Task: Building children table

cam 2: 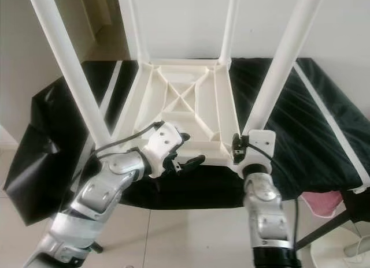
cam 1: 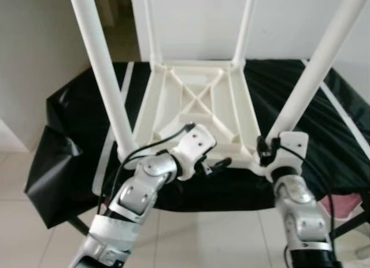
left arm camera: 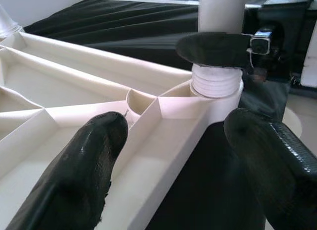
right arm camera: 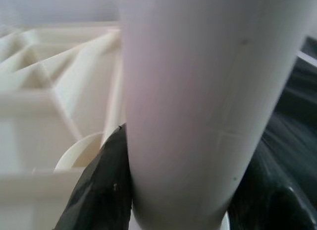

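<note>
Overhead, the four white legs ran out of frame. Bent at the wrist, the left gripper (left arm camera: 168, 155) spread its jaws wide around the near edge of the upturned table top (cam 1: 199, 106), holding nothing. Upright, the right gripper (cam 2: 245, 148) clamped the near right leg (cam 2: 277, 66) just above its threaded socket.

Room's pretty bright, soft daylight, no hard shadows. The white table underside (cam 1: 199, 109) nearly blows out against the pale wall, while the black cover (cam 1: 75, 141) shows shiny highlights. Head views are a bit soft. The right wrist close-up is blurry, way out of focus.
</note>
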